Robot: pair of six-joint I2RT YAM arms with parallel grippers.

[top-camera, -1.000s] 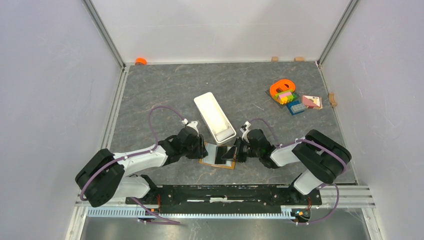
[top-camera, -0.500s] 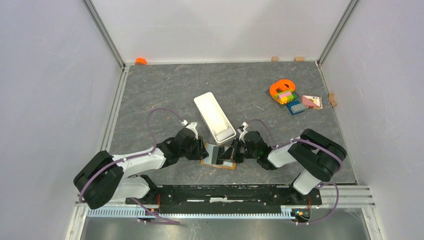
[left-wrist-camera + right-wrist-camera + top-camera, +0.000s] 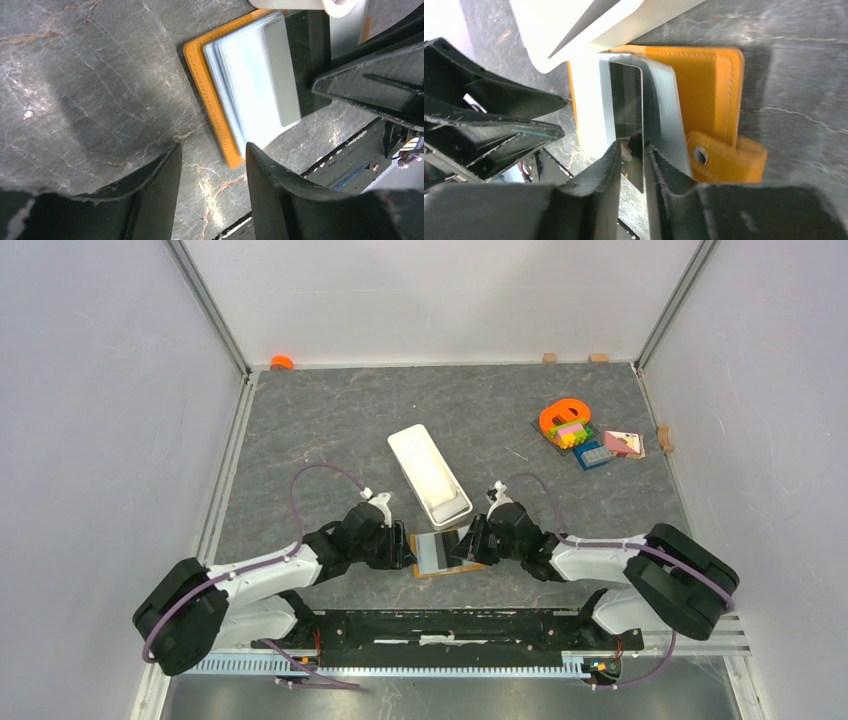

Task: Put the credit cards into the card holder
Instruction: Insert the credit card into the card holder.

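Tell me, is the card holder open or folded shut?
Open, spread flat: the card holder shows its pale inner pockets facing up, snap tab unfastened.

no writing, brand, number or sign could be read in any view. the card holder (image 3: 704,75) showed only plain orange leather with stitching and a snap tab. the card (image 3: 626,100) standing in it showed a bare glossy face. the white tray (image 3: 447,508) carried no lettering, and the toy blocks (image 3: 572,430) were too small to tell.
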